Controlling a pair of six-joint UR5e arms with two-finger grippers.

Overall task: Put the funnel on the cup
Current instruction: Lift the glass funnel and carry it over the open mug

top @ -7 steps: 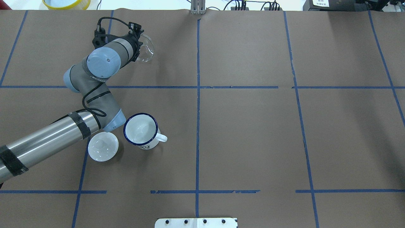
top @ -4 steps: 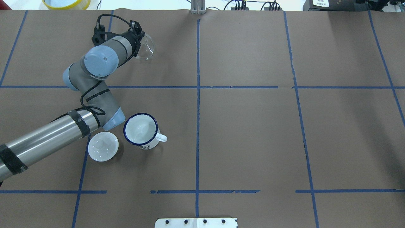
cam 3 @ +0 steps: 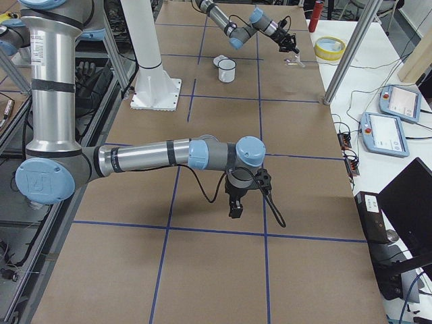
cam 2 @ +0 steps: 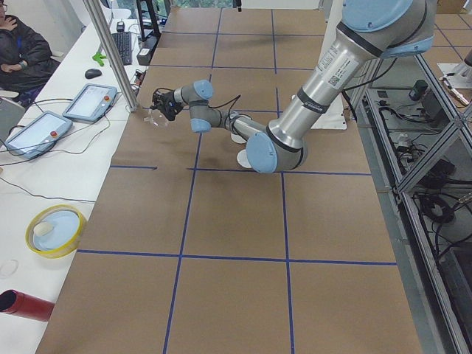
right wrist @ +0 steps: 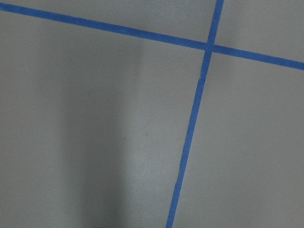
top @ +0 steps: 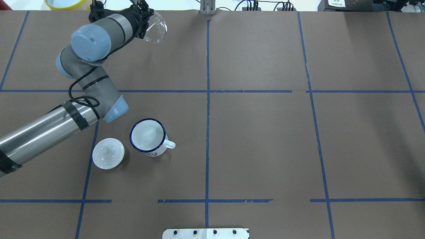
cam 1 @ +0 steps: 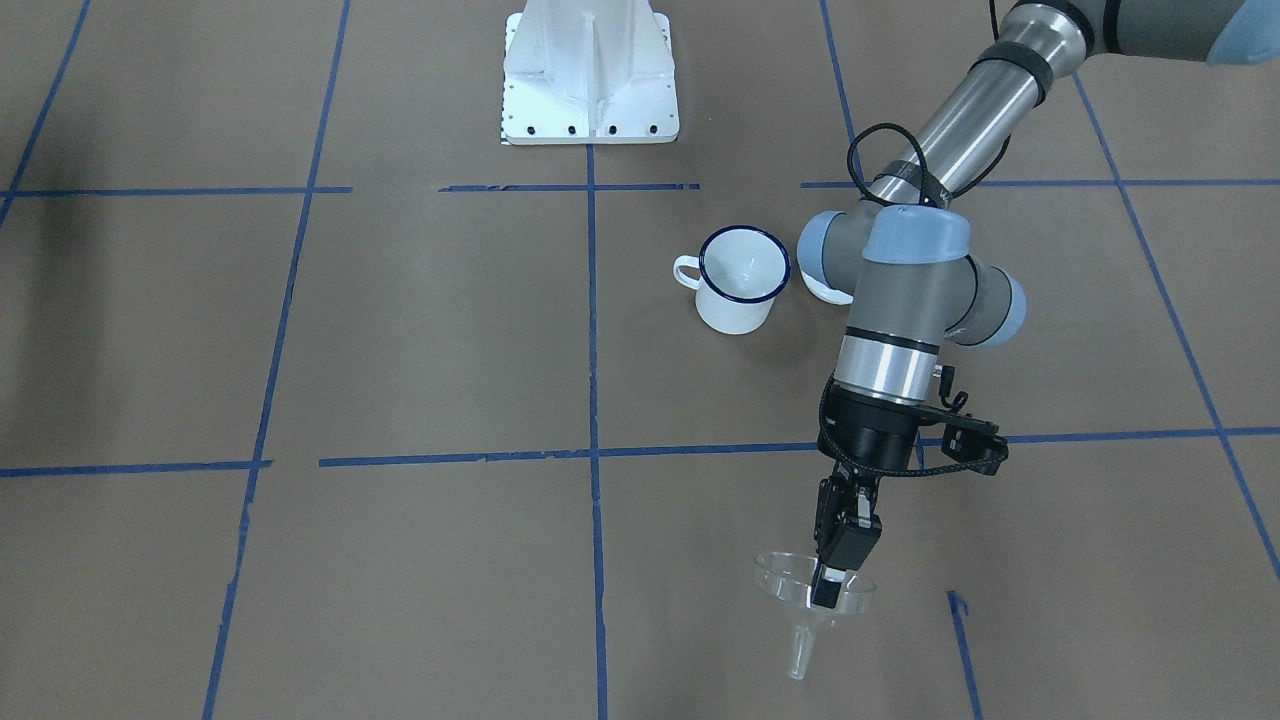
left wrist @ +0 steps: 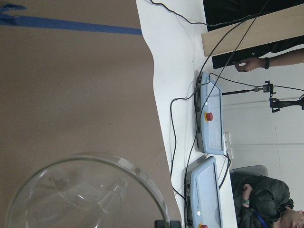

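Funnel (cam 1: 785, 582), clear, pinched at its rim by the left gripper (cam 1: 833, 590), well apart from the cup (top: 147, 136), at its 12 o'clock in the overhead view. White lid (top: 108, 153) lies on the surface (top: 265, 132) just beside the cup, at 8 o'clock. Right gripper (cam 3: 234, 208): cannot tell if spread or closed

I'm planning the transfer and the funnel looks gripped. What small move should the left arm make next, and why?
Probably carry the funnel back toward the robot's base, until it hangs over the cup. The left pincer grips its rim, spout down, while the cup stands open and well apart, beside the lid.
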